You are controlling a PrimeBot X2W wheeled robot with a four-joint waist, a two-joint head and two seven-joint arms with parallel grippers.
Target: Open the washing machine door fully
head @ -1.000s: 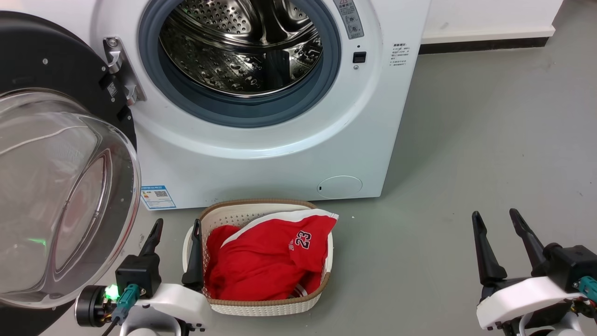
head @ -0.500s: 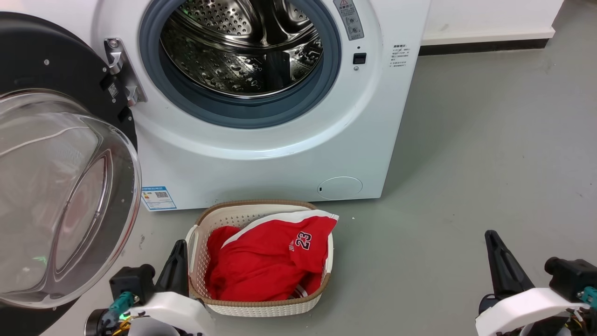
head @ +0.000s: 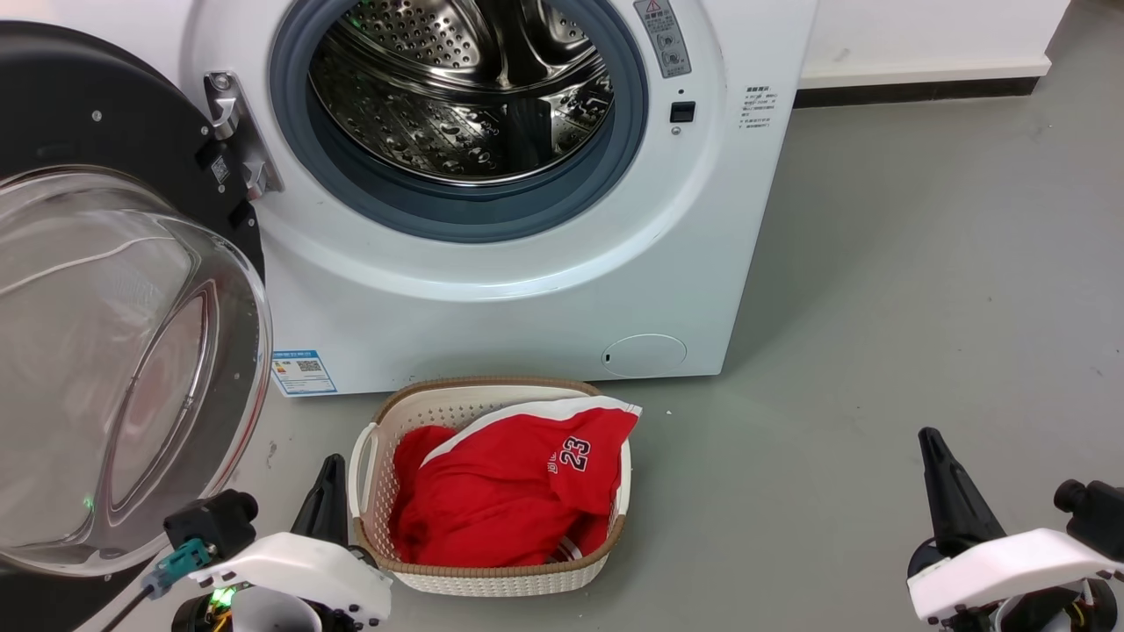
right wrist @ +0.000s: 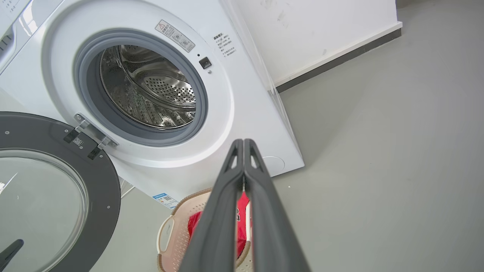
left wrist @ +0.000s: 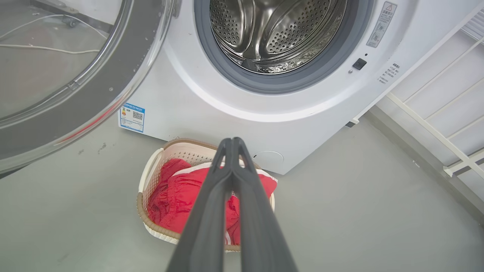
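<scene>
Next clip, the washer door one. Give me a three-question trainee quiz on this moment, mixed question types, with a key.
1. True or false: the washing machine door stands swung open, leaving the steel drum exposed.
2. What lies in the basket in front of the washer? A) a red jersey numbered 23 B) a blue towel C) a pair of shoes
3. Fill in: the left gripper and the right gripper both have their fingers ____, holding nothing.
Key: 1 true; 2 A; 3 shut.
</scene>
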